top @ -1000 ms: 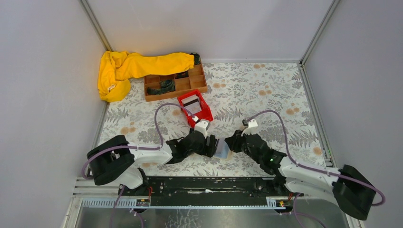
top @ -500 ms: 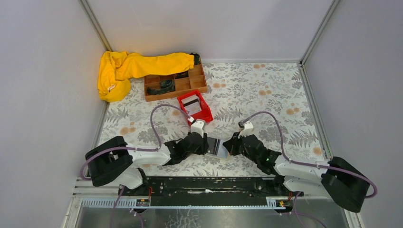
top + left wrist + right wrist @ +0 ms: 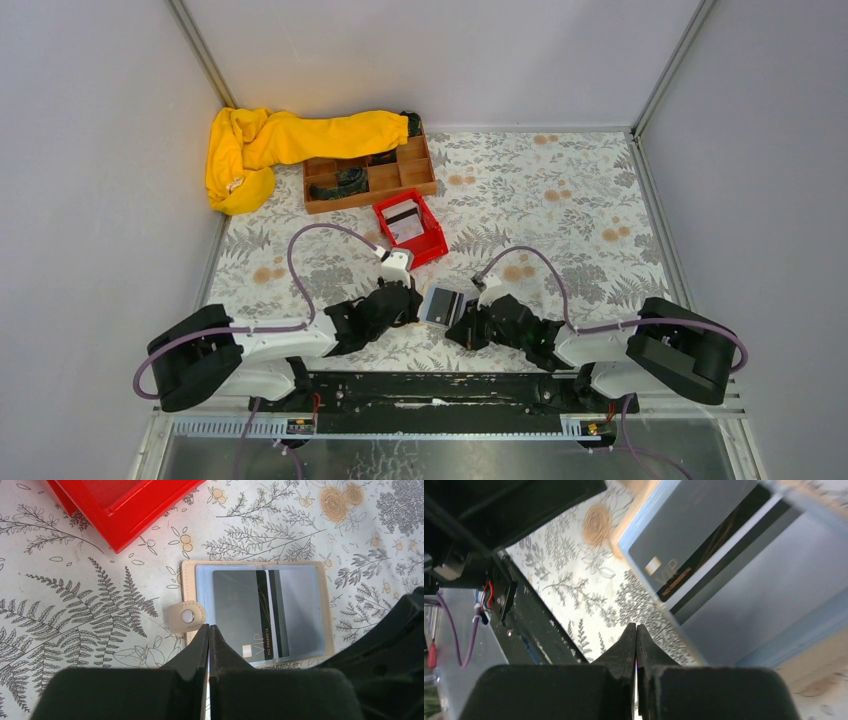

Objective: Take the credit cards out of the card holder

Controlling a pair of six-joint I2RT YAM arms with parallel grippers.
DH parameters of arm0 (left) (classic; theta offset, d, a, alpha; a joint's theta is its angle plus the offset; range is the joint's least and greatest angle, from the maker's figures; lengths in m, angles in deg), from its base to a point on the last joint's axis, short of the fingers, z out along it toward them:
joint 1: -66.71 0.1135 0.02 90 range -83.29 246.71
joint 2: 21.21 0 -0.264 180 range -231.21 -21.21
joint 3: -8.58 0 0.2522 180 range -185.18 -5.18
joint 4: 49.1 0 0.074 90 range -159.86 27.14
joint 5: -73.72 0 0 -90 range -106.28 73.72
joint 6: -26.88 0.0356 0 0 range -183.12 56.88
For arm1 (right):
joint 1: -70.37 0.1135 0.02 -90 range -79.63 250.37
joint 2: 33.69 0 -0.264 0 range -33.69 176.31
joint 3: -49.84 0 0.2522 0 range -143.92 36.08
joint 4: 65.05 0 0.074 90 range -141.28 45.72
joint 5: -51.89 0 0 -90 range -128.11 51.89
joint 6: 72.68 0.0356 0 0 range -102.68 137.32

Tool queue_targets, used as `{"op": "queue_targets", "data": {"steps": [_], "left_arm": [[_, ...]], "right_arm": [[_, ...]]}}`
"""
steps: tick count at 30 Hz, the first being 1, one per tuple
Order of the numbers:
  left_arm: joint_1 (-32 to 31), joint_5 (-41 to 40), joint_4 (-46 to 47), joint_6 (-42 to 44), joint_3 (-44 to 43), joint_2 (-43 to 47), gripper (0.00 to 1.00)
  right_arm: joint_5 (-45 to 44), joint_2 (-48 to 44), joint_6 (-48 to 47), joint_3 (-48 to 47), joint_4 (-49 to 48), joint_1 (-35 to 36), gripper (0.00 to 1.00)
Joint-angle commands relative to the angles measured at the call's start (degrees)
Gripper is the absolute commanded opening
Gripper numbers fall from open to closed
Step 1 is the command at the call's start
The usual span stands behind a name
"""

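Note:
The card holder (image 3: 440, 305) lies open and flat on the table between my two grippers. In the left wrist view the card holder (image 3: 204, 587) shows its beige rim, a snap tab and a pale blue sleeve. Inside the sleeve sit the credit cards (image 3: 240, 605): a grey one with a dark stripe and a paler grey one beside it. My left gripper (image 3: 208, 626) is shut with nothing in it, its tips at the holder's near edge by the tab. My right gripper (image 3: 636, 626) is also shut and empty, just off the edge of the card holder (image 3: 774, 595).
A red bin (image 3: 410, 228) with a flat whitish piece inside stands just beyond the holder; a corner of the red bin (image 3: 120, 510) shows in the left wrist view. Farther back are a wooden compartment tray (image 3: 370, 175) and a yellow cloth (image 3: 270, 145).
Both grippers have closed. Both arms have shifted slightly left, and the right one has drawn back toward the near edge. The holder now lies open on the table, a little left of where it was.

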Motion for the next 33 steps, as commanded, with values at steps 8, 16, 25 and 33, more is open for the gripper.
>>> {"op": "queue_targets", "data": {"steps": [8, 16, 25, 33], "left_arm": [[-0.3, 0.4, 8.1, -0.6, 3.0, 2.6, 0.26], [1.4, 3.5, 14.7, -1.0, 7.0, 7.4, 1.00], [1.6, 10.7, 21.4, -2.2, 7.1, 6.9, 0.65], [1.6, 14.9, 25.1, -2.6, 4.7, 3.4, 0.00]], "right_arm": [[-8.1, 2.9, 6.6, 0.7, -2.2, 2.9, 0.00], [-10.7, -3.9, 2.8, -0.5, 8.1, -2.6, 0.00], [-5.9, -10.1, -2.0, -2.9, 11.6, -6.7, 0.00], [1.4, -10.0, -1.4, -2.4, 3.8, -10.3, 0.00]]}}
